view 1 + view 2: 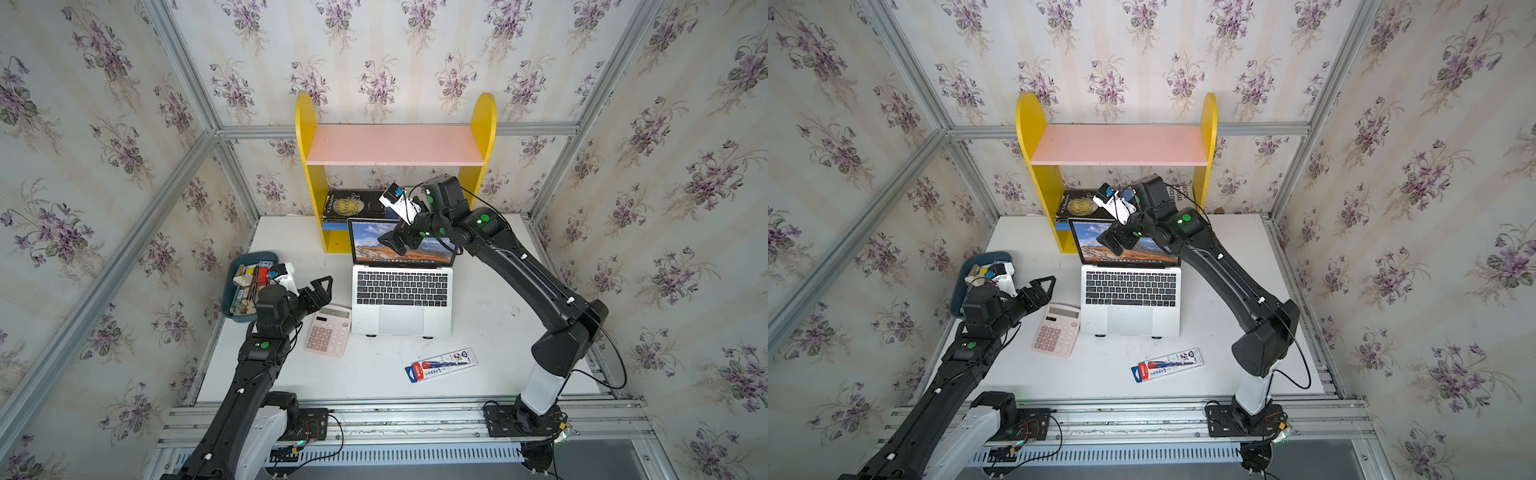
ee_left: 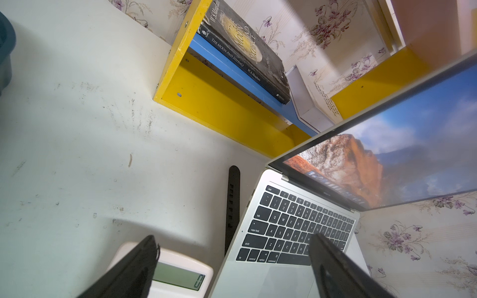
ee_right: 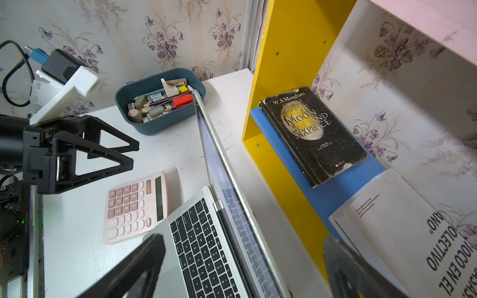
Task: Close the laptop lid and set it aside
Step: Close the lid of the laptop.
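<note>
The laptop is sitting mid-table on a black stand, open, with its keyboard facing the near side. The laptop lid is standing close to upright, leaning slightly toward the far side, hinged along the base's far edge. Its long axis is running left to right.

The right gripper is hanging at the lid's top edge, toward its left half, with jaws spread wide and nothing held. In the right wrist view the lid's thin edge is running up between the two fingers, one on the screen side and one on the back side facing the yellow shelf. Contact with the lid can't be told.

The left gripper is hovering open and empty, just left of the keyboard and over the far end of the pink calculator.

The right arm is clearly the nearer one to the lid. Judging from this, the closing step is about to start: the lid's top edge is needing a push toward the near side and down, across its long axis. There is bare table to the right for setting the laptop aside.
</note>
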